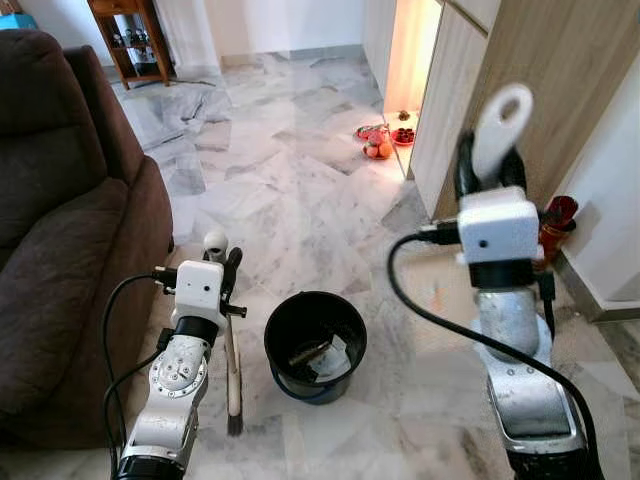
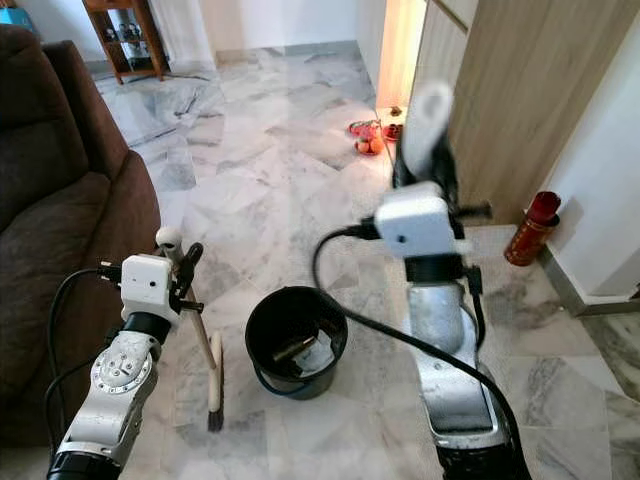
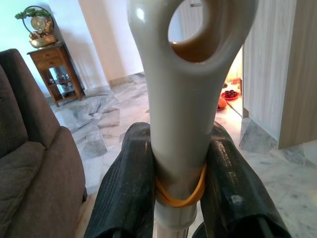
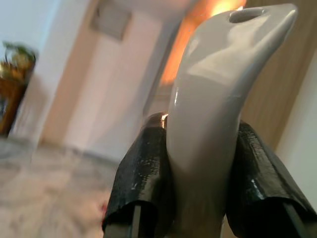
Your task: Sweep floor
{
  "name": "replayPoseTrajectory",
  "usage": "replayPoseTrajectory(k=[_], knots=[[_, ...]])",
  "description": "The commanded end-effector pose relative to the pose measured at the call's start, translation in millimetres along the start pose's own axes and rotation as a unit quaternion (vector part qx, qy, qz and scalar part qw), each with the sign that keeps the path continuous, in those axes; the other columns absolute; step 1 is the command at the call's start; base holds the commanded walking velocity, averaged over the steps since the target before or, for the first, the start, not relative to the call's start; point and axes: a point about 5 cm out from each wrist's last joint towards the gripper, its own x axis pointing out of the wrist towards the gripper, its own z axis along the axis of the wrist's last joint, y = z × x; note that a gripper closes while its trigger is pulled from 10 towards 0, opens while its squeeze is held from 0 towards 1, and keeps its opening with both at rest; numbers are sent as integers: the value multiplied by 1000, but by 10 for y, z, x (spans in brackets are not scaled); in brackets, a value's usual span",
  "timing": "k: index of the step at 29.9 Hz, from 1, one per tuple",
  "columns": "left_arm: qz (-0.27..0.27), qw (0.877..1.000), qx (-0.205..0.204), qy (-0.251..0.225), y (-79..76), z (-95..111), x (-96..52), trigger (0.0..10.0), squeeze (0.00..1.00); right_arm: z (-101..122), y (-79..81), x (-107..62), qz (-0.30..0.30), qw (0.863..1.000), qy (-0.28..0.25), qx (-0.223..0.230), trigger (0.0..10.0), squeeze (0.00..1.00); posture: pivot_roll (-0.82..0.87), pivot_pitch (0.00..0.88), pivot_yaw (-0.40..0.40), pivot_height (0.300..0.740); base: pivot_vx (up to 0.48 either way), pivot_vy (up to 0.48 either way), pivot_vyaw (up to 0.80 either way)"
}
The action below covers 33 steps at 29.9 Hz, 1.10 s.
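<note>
Brush (image 1: 233, 380) stands upright on the marble floor (image 1: 300, 190), bristles down, just left of the black bucket (image 1: 315, 345). My left gripper (image 3: 181, 173) pinches its handle near the top. My right gripper (image 4: 198, 163) clamps a pale handle (image 1: 500, 130), raised beside the wooden cabinet (image 1: 560, 90). Sofa (image 1: 60, 230) at left.
</note>
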Motion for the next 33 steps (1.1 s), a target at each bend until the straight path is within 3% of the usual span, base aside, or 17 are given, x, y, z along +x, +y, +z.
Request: replayPoseTrajectory(k=[1,4,9,16,33], knots=[[3,1000,13,-20,79,65,-31,10000,0,-8,-98,8,-24,1000,-18,0,10000,0,63,80,63,740,0,0,0],[1,1000,15,-14,99,46,-91,10000,0,-205,-152,-61,-48,999,24,8,10000,0,64,74,66,740,0,0,0],[-1,1000,17,-8,116,24,-163,10000,0,-385,-174,-139,-59,997,50,7,10000,0,67,65,68,740,0,0,0],[3,1000,5,0,129,1,-230,10000,0,-687,-76,-275,-59,991,110,39,10000,0,72,58,71,740,0,0,0],[-4,1000,-10,5,92,-30,-218,10000,0,-894,67,-364,-26,990,127,54,10000,0,67,90,67,740,0,0,0]])
